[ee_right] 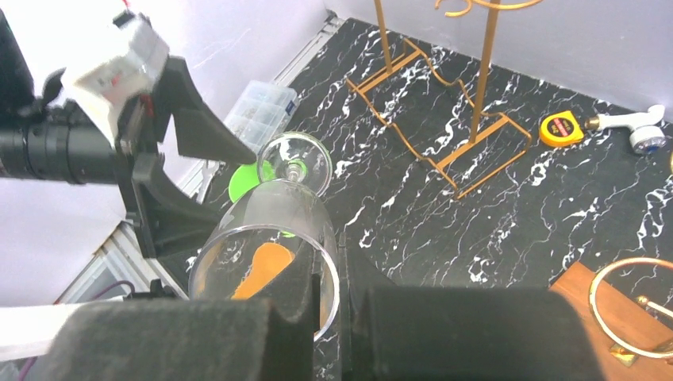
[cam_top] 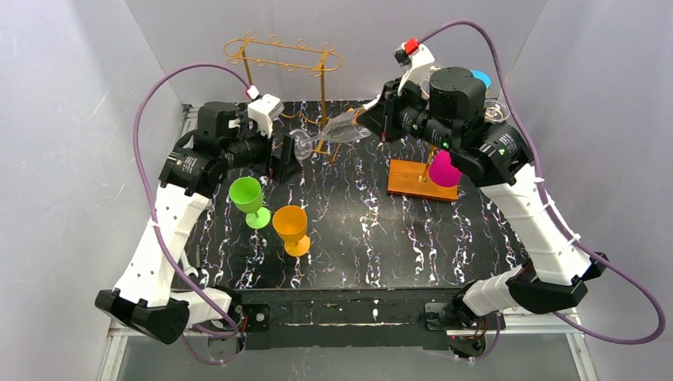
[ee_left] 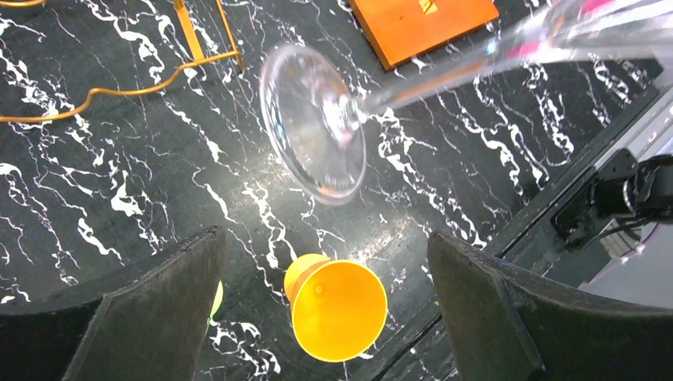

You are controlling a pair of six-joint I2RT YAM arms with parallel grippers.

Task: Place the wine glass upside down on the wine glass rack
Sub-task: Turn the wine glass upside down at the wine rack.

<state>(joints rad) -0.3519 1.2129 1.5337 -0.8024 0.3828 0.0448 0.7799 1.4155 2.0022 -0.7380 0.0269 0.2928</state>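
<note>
Plainly, the right gripper (ee_right: 337,274) is closed tight on the clear wine glass (ee_right: 274,218), pinching the wall of the bowl at its rim between its 2 fingers. The glass lies almost level in the air above the black marbled table (cam_top: 373,238), its mouth at the gripper and its stem and round foot pointing toward the left arm. The left gripper (ee_left: 324,238) faces that foot with its jaws spread wide and nothing between them; the foot hangs just in front of it, not touching. The glass is held up in front of the gold wine glass rack (ee_right: 482,79), not hung on it. On the table nearer the arms stand 1 green goblet (cam_top: 248,197) and 1 orange goblet (cam_top: 290,224), upright and close together. A wooden base (cam_top: 409,178) with a pink cup (cam_top: 443,168) lies under the right arm.
</note>
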